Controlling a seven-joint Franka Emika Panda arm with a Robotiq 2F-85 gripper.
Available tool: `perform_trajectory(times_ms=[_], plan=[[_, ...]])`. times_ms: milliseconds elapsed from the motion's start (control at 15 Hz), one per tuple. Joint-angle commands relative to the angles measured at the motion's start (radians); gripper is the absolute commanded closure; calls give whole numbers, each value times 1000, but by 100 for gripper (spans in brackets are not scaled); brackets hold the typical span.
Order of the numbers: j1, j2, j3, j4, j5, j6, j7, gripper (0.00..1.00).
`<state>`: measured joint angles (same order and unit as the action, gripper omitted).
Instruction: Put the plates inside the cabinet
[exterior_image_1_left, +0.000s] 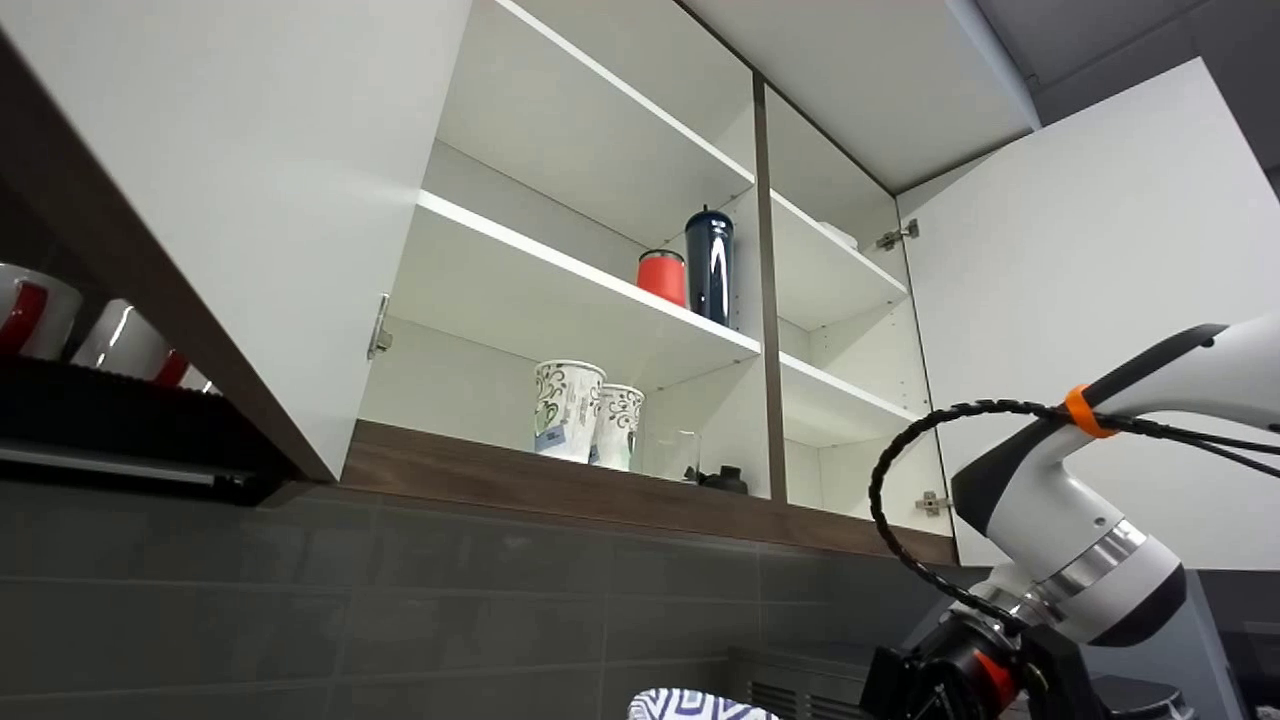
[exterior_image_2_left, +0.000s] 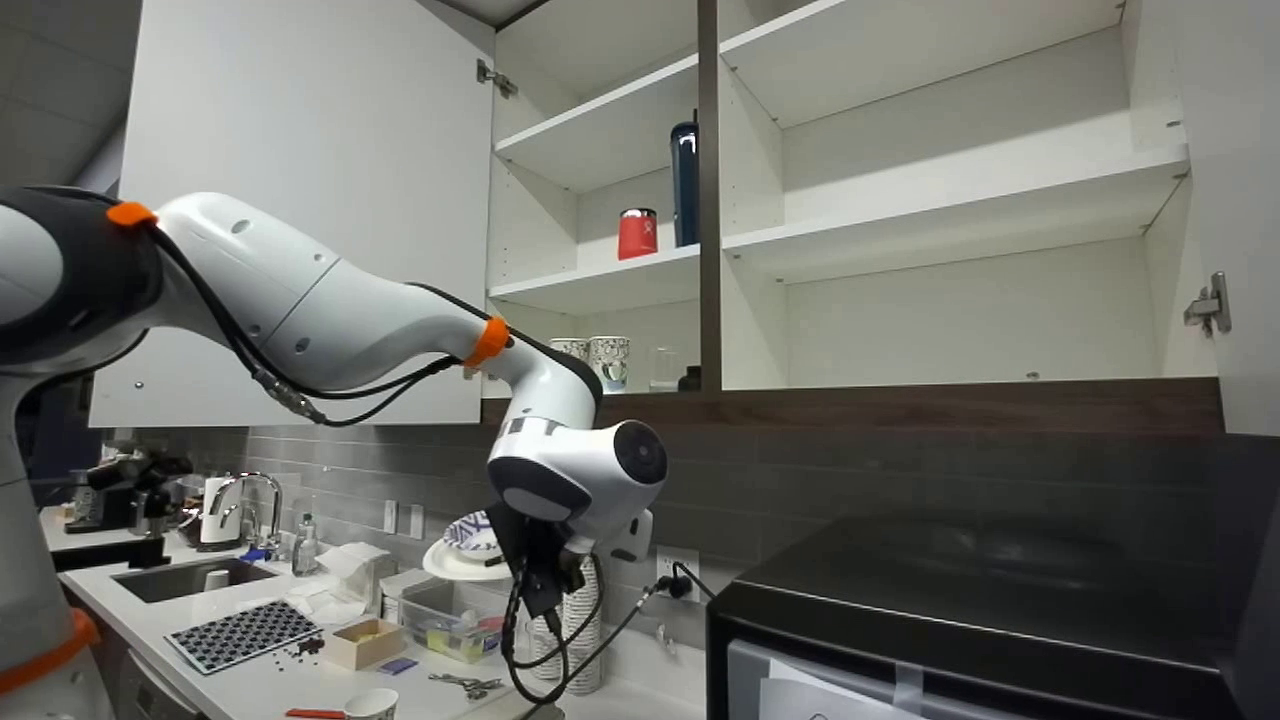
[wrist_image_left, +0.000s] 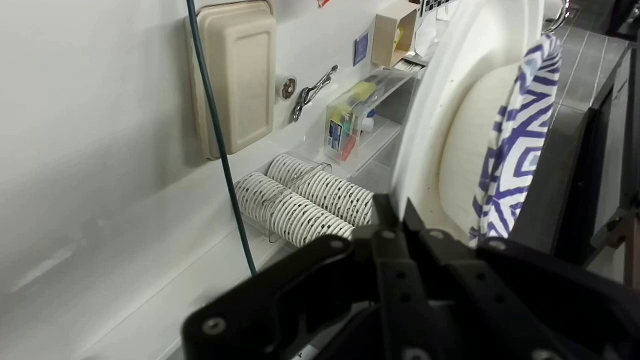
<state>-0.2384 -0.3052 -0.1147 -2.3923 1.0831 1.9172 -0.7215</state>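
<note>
Gripper (wrist_image_left: 399, 212) is pinching a white plate (wrist_image_left: 429, 130) by its rim; cabinet (exterior_image_2_left: 955, 215) is standing open, upper right in an exterior view.

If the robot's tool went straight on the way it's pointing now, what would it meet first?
Going by the wrist view, the tool, with the white plate in its grip, would probably meet the stacked cups first; depth is unclear, so the clear bin might come sooner.

Smooth cabinet (exterior_image_1_left: 600, 320), glossy tumbler (exterior_image_1_left: 709, 265)
</note>
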Motion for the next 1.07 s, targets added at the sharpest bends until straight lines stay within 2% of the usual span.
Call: perform_trajectory(times_ms=[0,600,667,1000], plan=[[29,-4,-27,-2,-7,5,4,96],[28,-4,-29,-13,-7,5,4,96],[32,-27,-22,-6,-12,7,6,99],[67,-91,2,87,-68,-22,101,99]])
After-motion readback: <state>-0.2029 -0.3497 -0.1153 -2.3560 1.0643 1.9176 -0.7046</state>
